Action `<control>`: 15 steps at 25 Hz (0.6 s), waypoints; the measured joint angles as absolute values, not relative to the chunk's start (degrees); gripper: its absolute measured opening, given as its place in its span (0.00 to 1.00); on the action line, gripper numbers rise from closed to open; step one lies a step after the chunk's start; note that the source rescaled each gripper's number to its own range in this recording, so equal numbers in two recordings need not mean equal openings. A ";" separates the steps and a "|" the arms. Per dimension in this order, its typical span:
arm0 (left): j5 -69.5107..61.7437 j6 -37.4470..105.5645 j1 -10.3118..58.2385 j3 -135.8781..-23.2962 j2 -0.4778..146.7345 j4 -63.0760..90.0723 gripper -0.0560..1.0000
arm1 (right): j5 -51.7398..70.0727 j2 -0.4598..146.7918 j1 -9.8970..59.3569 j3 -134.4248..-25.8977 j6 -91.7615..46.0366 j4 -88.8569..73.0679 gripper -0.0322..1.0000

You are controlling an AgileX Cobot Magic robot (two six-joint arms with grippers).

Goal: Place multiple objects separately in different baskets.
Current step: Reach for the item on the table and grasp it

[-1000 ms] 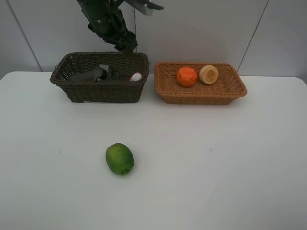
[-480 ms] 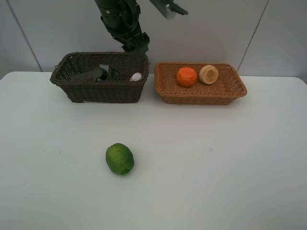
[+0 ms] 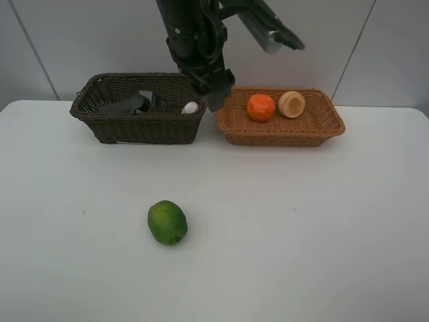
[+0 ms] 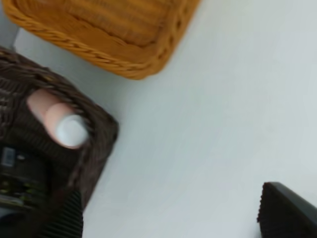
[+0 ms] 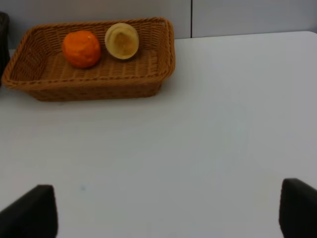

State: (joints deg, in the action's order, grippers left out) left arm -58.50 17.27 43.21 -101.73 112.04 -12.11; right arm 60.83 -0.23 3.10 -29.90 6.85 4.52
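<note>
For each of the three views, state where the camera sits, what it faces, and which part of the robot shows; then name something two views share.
Exterior high: above the table, facing both baskets and the lime; one arm shows.
Left wrist: on the left arm, looking down at the dark basket corner; open fingertips show.
Right wrist: low, facing the tan basket; open fingertips show.
Shared: the orange, also seen from the exterior.

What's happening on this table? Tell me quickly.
A two-armed robot is sorting items into two baskets. The dark basket holds black items and a pink bottle; the tan basket holds an orange and a peach-like fruit. A lime sits on the table. The left gripper, open and empty, hangs between the baskets.
</note>
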 joint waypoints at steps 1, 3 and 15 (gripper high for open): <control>-59.61 17.40 43.84 -101.73 112.04 -12.11 0.93 | 60.83 -0.23 3.10 -29.90 6.85 4.52 0.97; -61.69 18.47 45.10 -101.73 112.04 -12.05 0.93 | 60.83 -0.23 3.10 -29.90 6.85 4.52 0.97; -68.37 28.05 46.86 -97.48 111.96 -8.66 0.93 | 60.83 -0.23 3.10 -29.90 6.85 4.52 0.97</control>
